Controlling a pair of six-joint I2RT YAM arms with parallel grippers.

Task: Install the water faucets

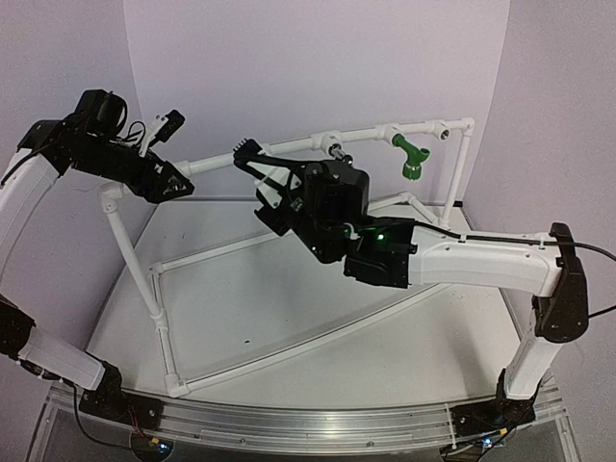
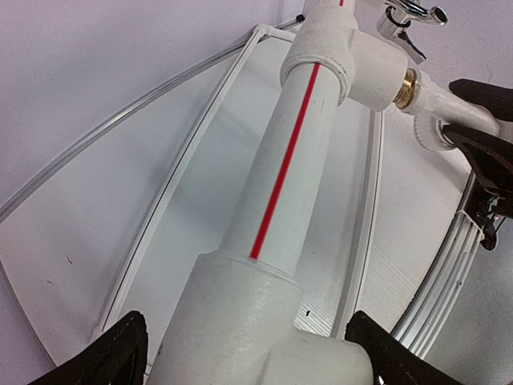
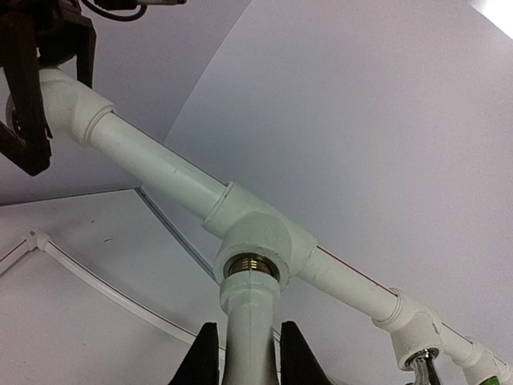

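The white faucet is clamped between my right gripper's fingers, its end pressed against the brass-threaded socket of a tee fitting on the white pipe frame's top bar. It also shows in the left wrist view. My right gripper reaches up to the bar's left part. A chrome faucet and a green faucet hang from sockets further right. My left gripper straddles the frame's corner elbow, fingers against both sides.
The white pipe frame stands on the white table, its base rails running forward and right. An open socket sits at the bar's far right end. A purple backdrop wall rises behind.
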